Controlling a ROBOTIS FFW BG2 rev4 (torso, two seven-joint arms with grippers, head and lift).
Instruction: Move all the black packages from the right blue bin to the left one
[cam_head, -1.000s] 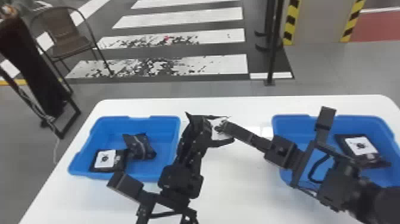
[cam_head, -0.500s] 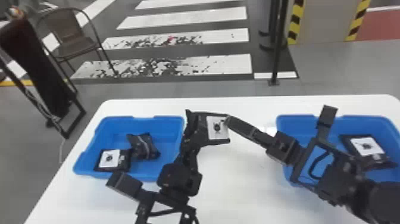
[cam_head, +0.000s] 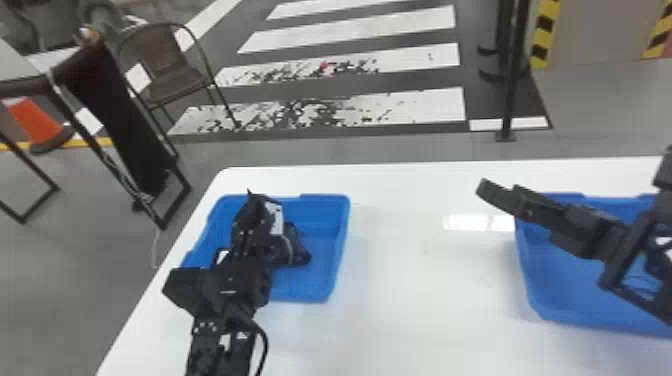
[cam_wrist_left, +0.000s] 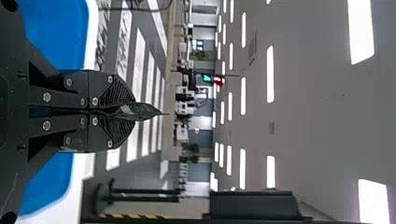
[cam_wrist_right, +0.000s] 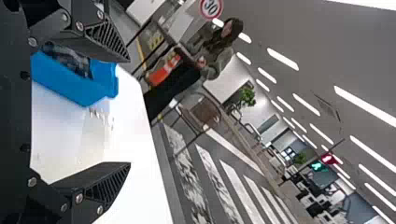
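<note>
Where the left gripper (cam_head: 257, 206) hangs, packages (cam_head: 294, 251) are half-hidden.

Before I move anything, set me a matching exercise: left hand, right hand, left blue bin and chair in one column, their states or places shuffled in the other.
Column one
1. left hand
2. right hand
3. left blue bin
4. chair

Column two
A. on the floor, beyond the white table
B. open, nothing between its fingers
C. shut on nothing
D. with a dark package lying inside

Right pairs: 1-C, 2-B, 3-D, 4-A
</note>
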